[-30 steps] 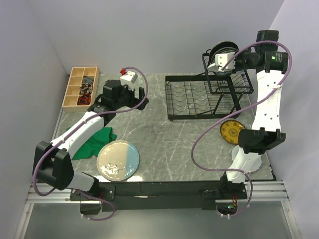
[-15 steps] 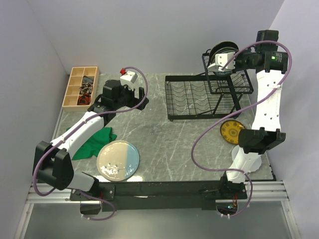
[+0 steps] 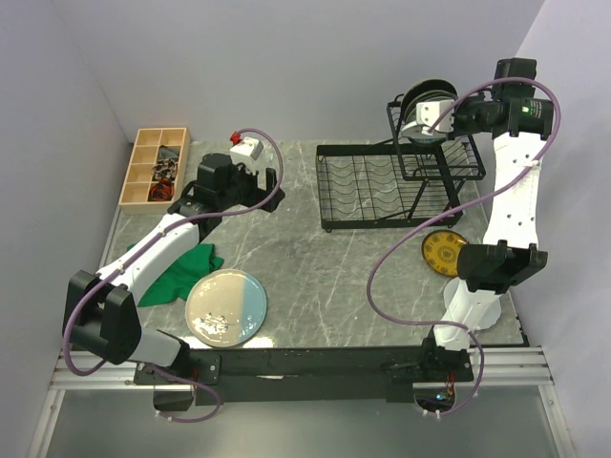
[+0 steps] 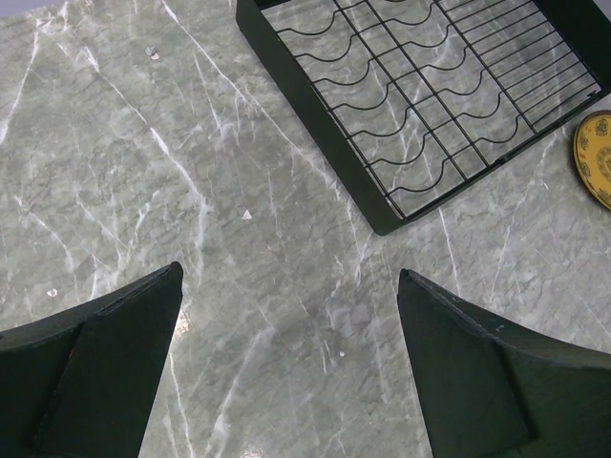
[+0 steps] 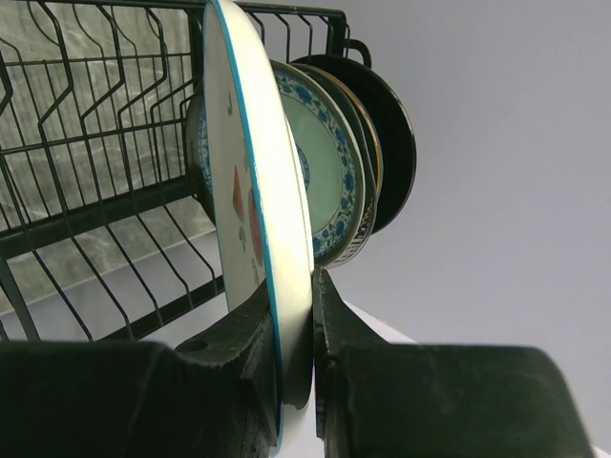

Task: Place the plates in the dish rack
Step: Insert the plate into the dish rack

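1. Counting plates first: 3 lie flat on the marble table [image 3: 315, 258]. A cream-and-blue plate [image 3: 227, 305] sits near the front edge by the L arm [image 3: 167, 239]. A yellow patterned plate [image 3: 441, 253] sits on the R side, partly hidden by the R arm [image 3: 511, 210], just in front of the dish rack [image 3: 382, 191], w/ a white plate in front of it.
2. 1 more, the watermelon plate [image 5: 243, 191], white w/ blue rim, stands upright & edge-on in the right gripper [image 5: 291, 320]. The fingers are nearly closed and pinch its lower rim from both sides.
3. Behind it at least 3 plates stand on edge, close-packed. A blue-patterned plate [image 5: 329, 181] is nearest and a black plate [image 5: 399, 143] is rearmost. Thin rims show btwn them; exact no. can't be told.
4. 1 rack, black wire, 2 levels: a slotted lower tray and a raised upper basket [image 3: 444, 162] at its R end. The standing plates are at the basket's far-L end. Can't tell whether the watermelon plate is seated in a slot.
5. The left gripper [image 4: 289, 277] is spread wide w/ nothing btwn its fingers. It hovers over bare marble, w/ the lower tray's corner ahead of it, not touching.
6. 1 wooden compartment box [image 3: 156, 167] sits at the table's far-L corner. Some compartments hold small dark/red bits, too small to ID.
7. 1 green cloth [image 3: 181, 272] lies crumpled just L of the cream-and-blue plate, partly under the L arm.
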### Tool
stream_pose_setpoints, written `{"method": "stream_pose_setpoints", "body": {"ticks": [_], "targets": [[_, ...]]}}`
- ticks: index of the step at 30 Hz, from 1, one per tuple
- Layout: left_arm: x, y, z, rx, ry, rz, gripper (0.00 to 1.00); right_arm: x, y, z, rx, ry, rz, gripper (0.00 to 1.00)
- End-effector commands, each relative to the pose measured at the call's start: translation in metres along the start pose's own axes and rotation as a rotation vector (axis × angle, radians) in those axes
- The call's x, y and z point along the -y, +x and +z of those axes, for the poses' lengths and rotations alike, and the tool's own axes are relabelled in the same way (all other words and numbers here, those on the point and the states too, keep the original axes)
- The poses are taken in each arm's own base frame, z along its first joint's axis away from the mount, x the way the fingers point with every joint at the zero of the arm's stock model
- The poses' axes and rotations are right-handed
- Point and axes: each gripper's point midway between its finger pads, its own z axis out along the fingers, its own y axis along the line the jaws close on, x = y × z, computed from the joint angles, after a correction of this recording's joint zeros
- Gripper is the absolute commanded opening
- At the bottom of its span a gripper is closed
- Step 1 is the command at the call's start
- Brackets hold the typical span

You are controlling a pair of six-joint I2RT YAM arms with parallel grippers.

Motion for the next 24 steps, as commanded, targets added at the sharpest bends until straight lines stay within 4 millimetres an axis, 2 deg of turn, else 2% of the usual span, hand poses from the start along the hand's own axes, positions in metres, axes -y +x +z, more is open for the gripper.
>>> {"method": "stream_pose_setpoints", "body": {"ticks": [1,24], "targets": [[0.002,-0.019,-0.001,0.045,0.001,0.000,1.00,0.023,0.000,-0.006,0.011,0.081,-0.063,0.00],[0.001,-0.021,-0.004,0.043,-0.013,-0.011,1.00,0.008,0.011,0.015,0.034,0.045,-0.002,0.00]]}}
